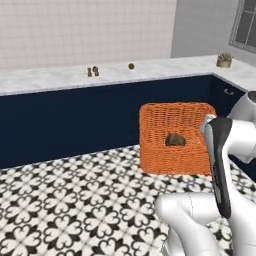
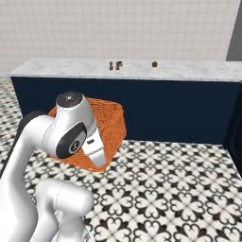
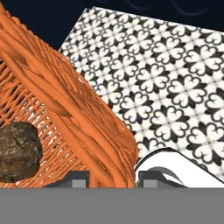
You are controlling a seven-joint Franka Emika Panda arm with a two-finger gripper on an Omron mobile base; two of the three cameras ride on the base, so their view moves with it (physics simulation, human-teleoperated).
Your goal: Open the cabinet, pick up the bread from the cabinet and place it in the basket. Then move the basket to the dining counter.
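Since the bread [image 1: 175, 140] already lies inside the basket [image 1: 176, 135], the step in hand is the carrying one — the basket hangs above the patterned floor [image 1: 75, 200] with the jaws clamped on its woven rim, one finger [image 3: 74, 178] on each side of the rim in the hand view. Next the robot should bring it to the dining desk [image 1: 100, 75] — the marble top just ahead — and keep it level so the bread stays in.

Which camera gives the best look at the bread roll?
The hand view: the bread sits close up inside the basket. The left base view shows it small over the front rim; in the right base view the arm blocks the basket.
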